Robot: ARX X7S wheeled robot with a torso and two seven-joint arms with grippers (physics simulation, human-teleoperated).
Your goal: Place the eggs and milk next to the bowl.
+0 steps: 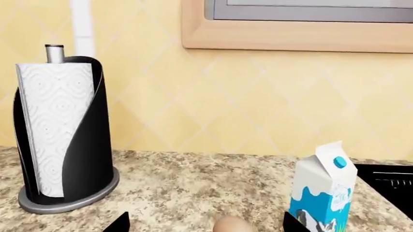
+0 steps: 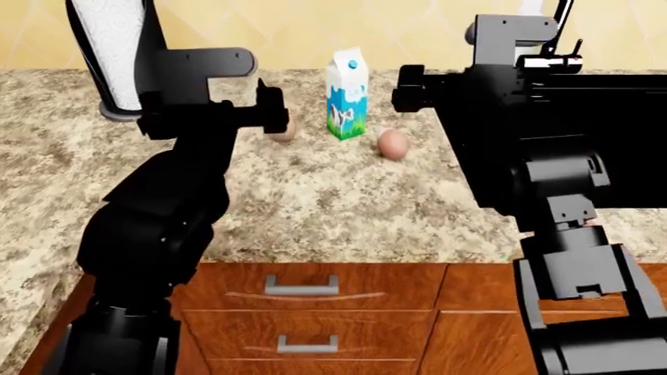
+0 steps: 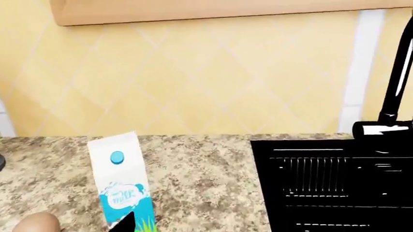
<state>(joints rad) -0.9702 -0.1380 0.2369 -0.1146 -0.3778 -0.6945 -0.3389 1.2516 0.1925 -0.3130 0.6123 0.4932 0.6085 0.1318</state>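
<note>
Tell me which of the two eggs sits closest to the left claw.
The egg left of the milk carton, partly hidden behind the left claw. The other egg lies in the open, right of the carton.

Speckled granite countertop (image 2: 312, 211) against a yellow diamond-tiled wall (image 1: 258, 92), wooden drawers (image 2: 312, 312) below, black sink (image 3: 329, 183) at right.

Two matte black arms, left arm (image 2: 172, 211) of rounded bulging links, right arm (image 2: 552, 180) blockier with stepped boxy segments, a black cylindrical joint housing capping each, no visible markings
</note>
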